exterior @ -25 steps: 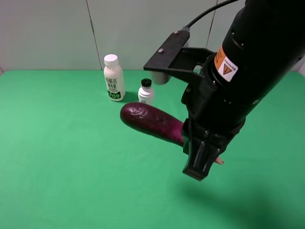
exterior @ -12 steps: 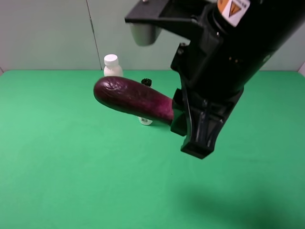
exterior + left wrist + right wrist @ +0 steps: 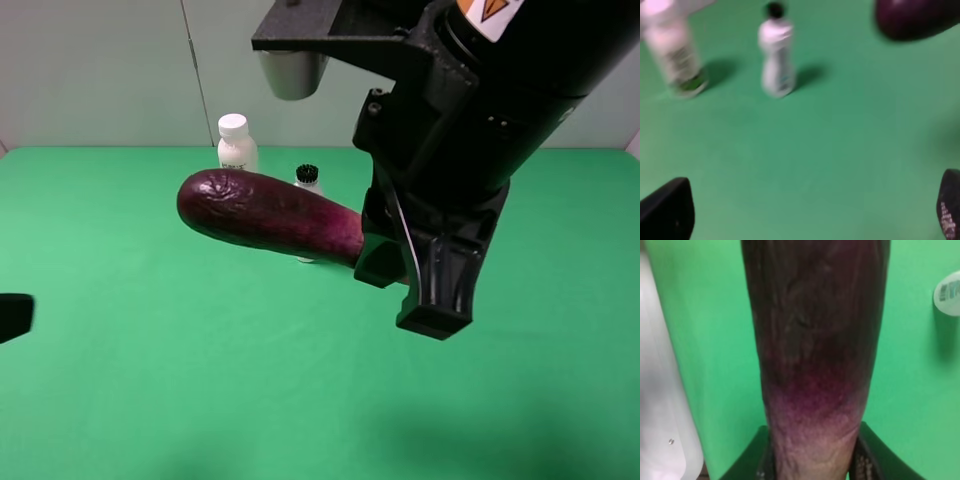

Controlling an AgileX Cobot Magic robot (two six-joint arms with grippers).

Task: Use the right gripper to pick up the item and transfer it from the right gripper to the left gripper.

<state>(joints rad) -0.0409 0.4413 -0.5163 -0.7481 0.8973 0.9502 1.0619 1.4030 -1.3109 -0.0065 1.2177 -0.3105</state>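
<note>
Eggplant [image 3: 265,215]: one end pinched by right gripper [image 3: 405,285] fingers [image 3: 440,290], aloft over table [image 3: 150,400]; free end points 9 o'clock toward left gripper [image 3: 807,212], fingers [image 3: 667,212] spread.

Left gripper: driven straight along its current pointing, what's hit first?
Likely the green table, short of the small white bottle; the eggplant sits off-axis. Blurred, so depth is uncertain.

The place looks like a robot test lab. A plain green table [image 3: 150,400] spreads beneath the claw [image 3: 405,285], a bare pale panel wall [image 3: 100,70] stands behind it, and the thick black arm [image 3: 520,90] above it carries an orange warning sticker [image 3: 490,10]. A white bottle [image 3: 237,145] and a smaller bottle [image 3: 307,178] stand behind the claw.
</note>
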